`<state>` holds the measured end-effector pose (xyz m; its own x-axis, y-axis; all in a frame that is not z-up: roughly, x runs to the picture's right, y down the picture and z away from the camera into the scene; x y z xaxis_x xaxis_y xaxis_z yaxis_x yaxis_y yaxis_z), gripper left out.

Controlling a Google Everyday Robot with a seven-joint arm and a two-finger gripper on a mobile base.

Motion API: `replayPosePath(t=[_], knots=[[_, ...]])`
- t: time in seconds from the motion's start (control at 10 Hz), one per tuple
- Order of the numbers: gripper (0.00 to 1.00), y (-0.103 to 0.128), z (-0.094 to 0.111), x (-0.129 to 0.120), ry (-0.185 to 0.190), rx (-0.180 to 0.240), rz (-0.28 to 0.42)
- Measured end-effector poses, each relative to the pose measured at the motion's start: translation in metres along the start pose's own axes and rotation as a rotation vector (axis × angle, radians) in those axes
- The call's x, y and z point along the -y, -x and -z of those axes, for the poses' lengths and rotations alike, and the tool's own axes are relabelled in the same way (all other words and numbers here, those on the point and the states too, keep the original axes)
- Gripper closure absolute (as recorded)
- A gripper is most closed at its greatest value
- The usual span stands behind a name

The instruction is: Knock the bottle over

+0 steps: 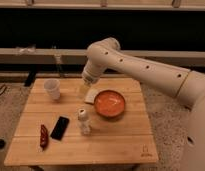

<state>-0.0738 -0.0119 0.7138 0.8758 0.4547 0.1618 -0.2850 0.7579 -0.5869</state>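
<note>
The bottle (84,121) is small and clear-whitish with a white cap. It stands upright on the wooden table (111,140), left of centre. My gripper (84,90) hangs from the white arm (131,62) above the back middle of the table. It is behind the bottle and apart from it, between the cup and the bowl.
A white paper cup (52,89) stands at the back left. An orange bowl (109,103) sits right of the bottle, with a white flat item (90,98) by its left rim. A black phone (59,127) and a red object (44,136) lie front left.
</note>
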Motion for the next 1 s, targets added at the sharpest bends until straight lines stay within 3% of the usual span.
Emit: replayPosePath(t=[0.2, 0.5, 0.7, 0.8, 1.0], knots=[[0.2, -0.023, 0.004, -0.016, 0.037, -0.008, 0.035], [0.2, -0.04, 0.008, -0.045, 0.043, -0.033, 0.104], [0.2, -0.044, 0.005, -0.059, 0.004, -0.065, 0.163], [0.2, -0.047, 0.001, -0.062, -0.036, -0.088, 0.189], [0.2, -0.046, -0.009, -0.07, -0.077, -0.121, 0.209]])
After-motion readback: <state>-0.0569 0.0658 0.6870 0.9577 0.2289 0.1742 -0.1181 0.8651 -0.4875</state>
